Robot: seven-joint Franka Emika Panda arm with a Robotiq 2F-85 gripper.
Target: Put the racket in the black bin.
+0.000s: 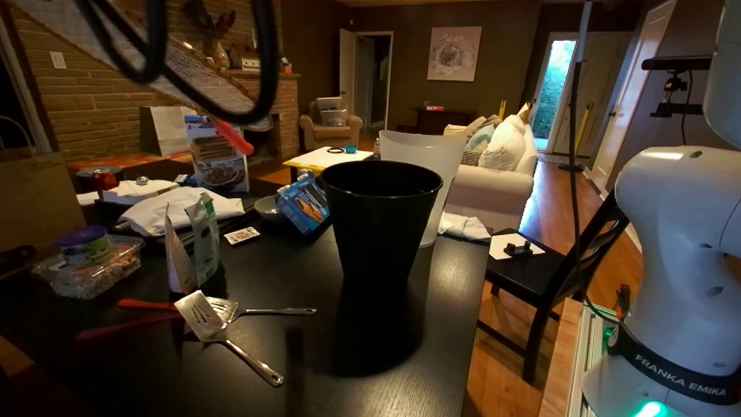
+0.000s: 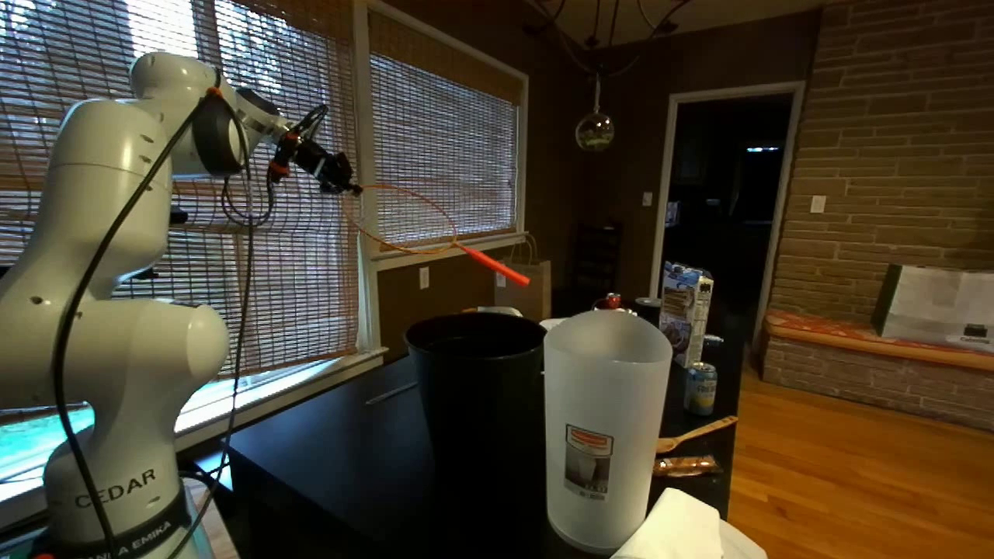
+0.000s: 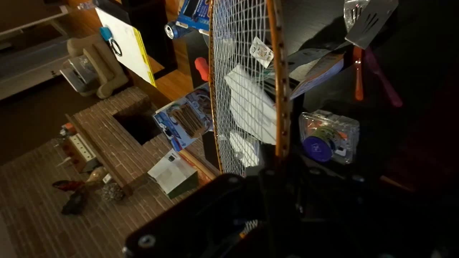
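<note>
You have it! Your fingers (image 2: pixel 342 176) clamp the racket (image 2: pixel 458 245) by its head's rim, handle (image 2: pixel 498 267) sloping down, high over the counter (image 2: pixel 334 446). Grasp and lift look done; the black bin (image 2: pixel 483 396) stands below, to one side. Yet to come: carry across, lower in, release.

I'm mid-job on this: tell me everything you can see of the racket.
The racket has an oval, thin orange frame, a grid of pale strings and a plastic-looking red-orange handle. The gripper holds the frame opposite the handle, so it hangs in the air, outside the black bin, handle slanting downward. I see nothing else clearly touching it.
</note>
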